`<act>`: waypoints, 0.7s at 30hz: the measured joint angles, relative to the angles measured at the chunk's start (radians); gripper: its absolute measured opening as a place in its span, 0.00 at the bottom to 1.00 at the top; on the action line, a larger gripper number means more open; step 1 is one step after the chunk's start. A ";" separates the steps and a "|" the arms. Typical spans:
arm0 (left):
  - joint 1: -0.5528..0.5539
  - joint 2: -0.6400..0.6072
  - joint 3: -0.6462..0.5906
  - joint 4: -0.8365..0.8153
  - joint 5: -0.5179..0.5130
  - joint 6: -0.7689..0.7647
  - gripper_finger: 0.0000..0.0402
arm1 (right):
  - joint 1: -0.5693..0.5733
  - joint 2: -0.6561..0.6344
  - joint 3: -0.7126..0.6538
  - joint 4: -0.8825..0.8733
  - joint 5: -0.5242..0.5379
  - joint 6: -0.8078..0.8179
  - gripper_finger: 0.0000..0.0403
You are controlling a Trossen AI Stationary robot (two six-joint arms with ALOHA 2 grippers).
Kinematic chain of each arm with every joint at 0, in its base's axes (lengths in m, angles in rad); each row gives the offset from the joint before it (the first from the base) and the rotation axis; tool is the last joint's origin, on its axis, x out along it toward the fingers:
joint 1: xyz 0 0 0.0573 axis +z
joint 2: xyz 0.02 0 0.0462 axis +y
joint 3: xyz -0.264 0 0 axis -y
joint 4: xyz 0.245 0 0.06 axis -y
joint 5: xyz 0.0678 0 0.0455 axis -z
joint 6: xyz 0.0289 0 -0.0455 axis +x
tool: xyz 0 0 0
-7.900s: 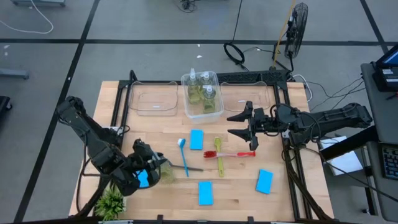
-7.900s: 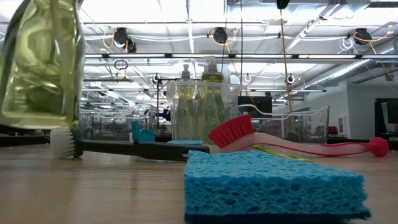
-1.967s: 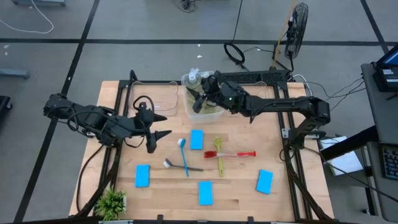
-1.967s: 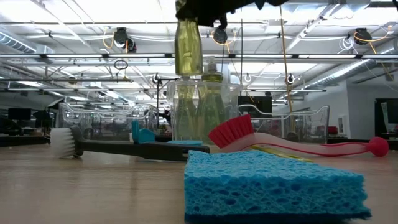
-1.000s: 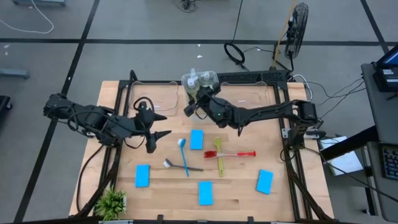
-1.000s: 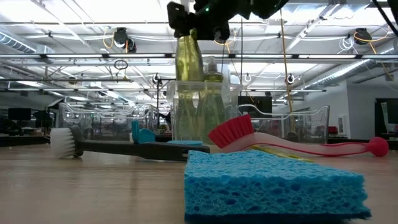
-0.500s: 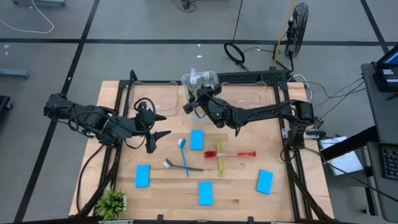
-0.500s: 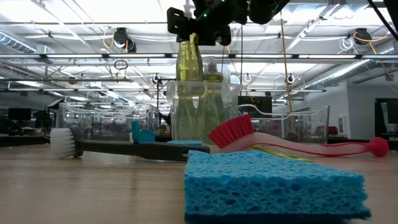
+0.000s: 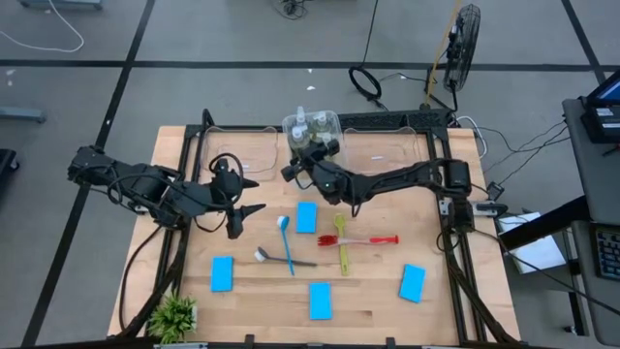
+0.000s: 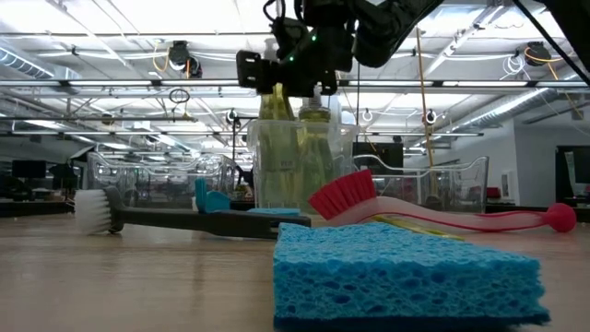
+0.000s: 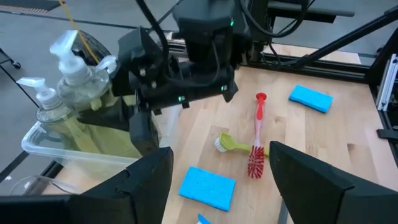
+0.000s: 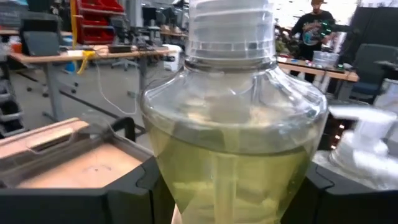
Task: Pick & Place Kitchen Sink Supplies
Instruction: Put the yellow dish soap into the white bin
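Note:
My right gripper (image 9: 306,161) is shut on a clear bottle (image 12: 233,143) of yellow-green liquid, held upright at the near left corner of the middle clear bin (image 9: 334,121). Other bottles (image 11: 68,93) stand in that bin. My left gripper (image 9: 254,194) hangs open and empty over the table's left half. Blue sponges (image 9: 306,217) (image 9: 222,273) (image 9: 321,300) lie flat on the wood. The blue brush (image 9: 288,247), the yellow-green brush (image 9: 341,242) and the red brush (image 9: 368,239) lie on it too. My right gripper pinches the bottle's wide body (image 12: 186,186) between its two fingers, just under the shoulder. The fingers (image 12: 112,196) reach in level from the table's right side. The bottle stands upright, its lower part down inside the bin (image 10: 277,148); whether its base touches the bin floor I cannot tell.
Clear bins stand at the far left (image 9: 237,155) and far right (image 9: 387,150) of the middle one. A fourth sponge (image 9: 412,282) lies near the right edge, and a small plant (image 9: 174,315) stands at the near left corner. Bare wood shows between the arms.
My right gripper has gone down and a little toward the table's left with the bottle. The bottle has stayed upright and has sunk into the middle bin beside the others.

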State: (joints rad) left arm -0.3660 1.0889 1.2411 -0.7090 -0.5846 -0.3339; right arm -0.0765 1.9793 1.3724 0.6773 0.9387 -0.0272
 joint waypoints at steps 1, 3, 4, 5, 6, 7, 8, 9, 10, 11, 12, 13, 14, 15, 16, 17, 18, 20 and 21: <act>0.000 0.000 0.000 0.000 0.000 0.005 0.67 | 0.000 0.004 0.000 -0.001 0.001 0.000 0.48; 0.000 0.000 0.000 -0.003 0.000 0.013 0.67 | 0.000 0.005 0.000 -0.008 0.002 0.012 0.48; 0.000 0.000 0.000 -0.006 0.000 0.015 0.67 | 0.000 0.005 0.000 -0.008 0.002 0.014 0.48; 0.001 0.000 0.000 -0.008 0.000 0.015 0.67 | 0.000 0.005 0.000 -0.010 0.003 0.014 0.48; 0.003 0.000 0.000 -0.009 0.000 0.016 0.67 | 0.000 0.004 0.000 -0.016 0.003 0.015 0.48; 0.005 0.000 0.000 -0.012 0.000 0.018 0.67 | 0.000 0.004 0.000 -0.020 0.003 0.016 0.48; 0.008 0.000 0.000 -0.015 0.000 0.018 0.67 | 0.000 0.004 0.000 -0.022 0.002 0.016 0.49; 0.010 0.000 0.000 -0.017 0.000 0.018 0.67 | 0.000 0.004 0.000 -0.024 0.001 0.017 0.49; 0.013 0.000 0.000 -0.017 0.000 0.018 0.67 | 0.000 0.004 0.000 -0.027 0.001 0.023 0.50; 0.015 0.000 0.000 -0.018 0.000 0.019 0.67 | 0.000 0.004 0.000 -0.032 0.001 0.034 0.51; 0.018 0.000 0.000 -0.018 0.001 0.022 0.67 | 0.000 0.004 0.000 -0.042 0.001 0.050 0.51; 0.020 0.000 0.000 -0.019 0.007 0.024 0.67 | 0.000 0.003 0.000 -0.060 0.001 0.067 0.52; 0.020 0.000 0.000 -0.021 0.008 0.025 0.67 | 0.000 0.003 0.000 -0.083 0.001 0.088 0.53; 0.020 0.000 0.000 -0.021 0.008 0.025 0.67 | 0.000 0.003 0.000 -0.104 0.001 0.105 0.53; 0.020 0.000 0.000 -0.021 0.008 0.027 0.67 | 0.000 0.003 0.000 -0.117 -0.001 0.119 0.53; 0.020 0.000 0.000 -0.022 0.008 0.031 0.67 | 0.000 0.004 0.000 -0.124 -0.001 0.124 0.53; 0.020 0.000 0.000 -0.022 0.008 0.036 0.67 | 0.000 0.004 0.000 -0.125 -0.001 0.124 0.53; 0.020 0.000 0.000 -0.022 0.008 0.037 0.67 | 0.000 0.004 0.000 -0.122 -0.001 0.122 0.53; 0.020 0.000 0.000 -0.021 0.008 0.037 0.67 | 0.000 0.004 0.000 -0.121 -0.001 0.122 0.54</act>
State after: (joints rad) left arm -0.3462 1.0889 1.2411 -0.7305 -0.5766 -0.2966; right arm -0.0765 1.9831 1.3724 0.5565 0.9379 0.0946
